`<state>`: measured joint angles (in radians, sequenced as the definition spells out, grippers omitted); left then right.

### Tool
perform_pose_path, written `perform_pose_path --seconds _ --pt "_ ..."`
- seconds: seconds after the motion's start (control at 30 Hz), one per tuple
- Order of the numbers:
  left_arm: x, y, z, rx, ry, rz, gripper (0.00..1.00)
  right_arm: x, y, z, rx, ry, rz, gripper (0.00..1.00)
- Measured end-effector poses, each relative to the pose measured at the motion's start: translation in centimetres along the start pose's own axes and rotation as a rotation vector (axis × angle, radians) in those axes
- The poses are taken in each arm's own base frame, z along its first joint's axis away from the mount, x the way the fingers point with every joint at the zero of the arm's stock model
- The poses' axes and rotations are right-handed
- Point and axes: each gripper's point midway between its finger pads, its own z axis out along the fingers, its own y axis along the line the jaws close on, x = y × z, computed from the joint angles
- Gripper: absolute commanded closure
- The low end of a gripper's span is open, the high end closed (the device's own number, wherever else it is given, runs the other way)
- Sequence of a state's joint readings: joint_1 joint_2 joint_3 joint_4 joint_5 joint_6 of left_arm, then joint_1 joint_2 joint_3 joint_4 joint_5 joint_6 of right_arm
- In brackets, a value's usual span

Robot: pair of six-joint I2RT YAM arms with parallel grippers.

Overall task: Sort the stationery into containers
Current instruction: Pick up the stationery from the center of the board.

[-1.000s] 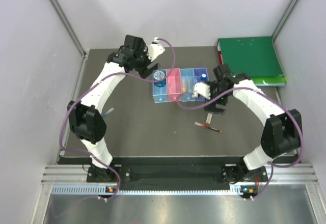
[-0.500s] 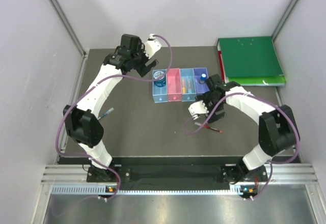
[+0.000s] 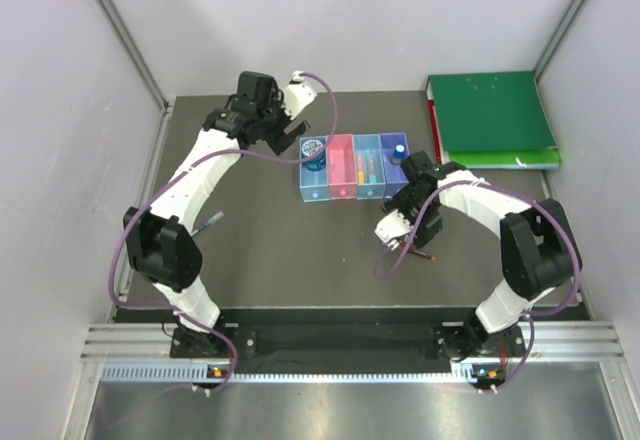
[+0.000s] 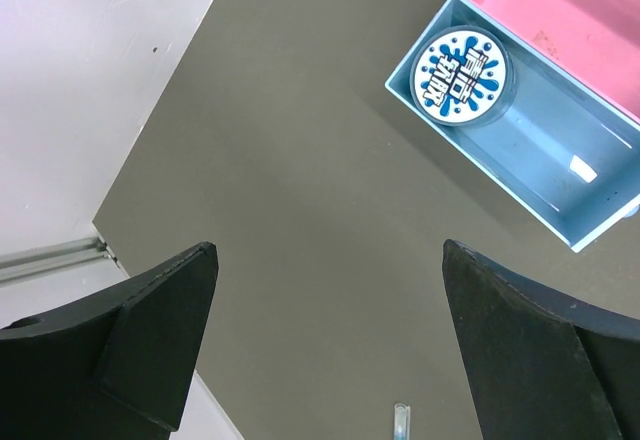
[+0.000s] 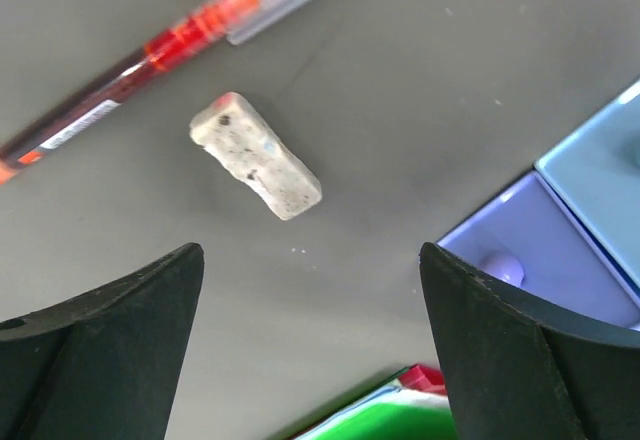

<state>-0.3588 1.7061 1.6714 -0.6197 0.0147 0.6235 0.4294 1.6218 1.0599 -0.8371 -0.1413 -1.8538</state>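
Note:
Four containers stand side by side: blue tray (image 3: 314, 182), pink tray (image 3: 342, 170), light blue tray (image 3: 368, 168) and purple tray (image 3: 392, 165). A blue tub with a printed white lid stands in the blue tray (image 4: 560, 165). A blue-capped bottle (image 3: 399, 149) stands in the purple tray. My right gripper (image 5: 310, 250) hangs open over the mat, with the small white eraser (image 5: 256, 155) just beyond its fingertips and the red pen (image 5: 150, 55) past that. My left gripper (image 4: 327, 250) is open and holds nothing, left of the blue tray. A blue pen (image 3: 210, 222) lies far left.
A large green binder (image 3: 490, 115) lies at the back right, its edge (image 5: 400, 415) near my right gripper. The pink tray (image 4: 560, 0) adjoins the blue one. Orange and yellow items lie in the light blue tray. White walls enclose the mat.
My right arm has swung from beside the trays toward the near side, coming down over the eraser and red pen. The left gripper has shifted slightly left and stays open.

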Motion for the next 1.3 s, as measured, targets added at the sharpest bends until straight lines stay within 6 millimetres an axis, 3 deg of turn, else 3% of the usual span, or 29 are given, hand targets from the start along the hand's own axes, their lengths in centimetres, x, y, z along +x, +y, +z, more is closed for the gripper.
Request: perform_pose_path --seconds 0.23,0.43,0.57,0.6,0.77,0.9,1.1,1.3 --pt "-0.1 0.4 0.0 -0.014 -0.006 0.001 0.01 -0.5 0.5 0.7 -0.039 -0.024 -0.06 0.23" --pt "-0.1 0.6 0.0 -0.018 -0.007 -0.001 0.01 -1.7 0.9 2.5 -0.093 -0.062 -0.088 0.31" --pt "0.0 0.8 0.0 -0.024 -0.008 -0.003 0.01 -2.3 1.0 3.0 -0.115 -0.073 -0.098 0.41" --pt "0.0 1.0 0.0 -0.026 -0.008 -0.005 0.01 -2.4 1.0 3.0 -0.116 -0.075 -0.097 0.47" --pt "0.6 1.7 -0.1 -0.039 0.001 -0.016 0.01 -2.4 1.0 3.2 -0.125 -0.074 -0.077 0.54" --pt "0.9 2.1 -0.1 -0.046 0.005 -0.022 0.01 -2.2 1.0 3.2 -0.129 -0.063 -0.036 0.73" --pt "1.1 2.4 -0.1 -0.051 0.007 -0.026 0.01 -1.9 0.5 3.2 -0.115 -0.045 0.043 0.85" --pt "1.0 2.9 -0.1 -0.066 -0.002 -0.032 0.01 -2.0 -1.4 2.6 -0.063 -0.054 0.121 0.84"
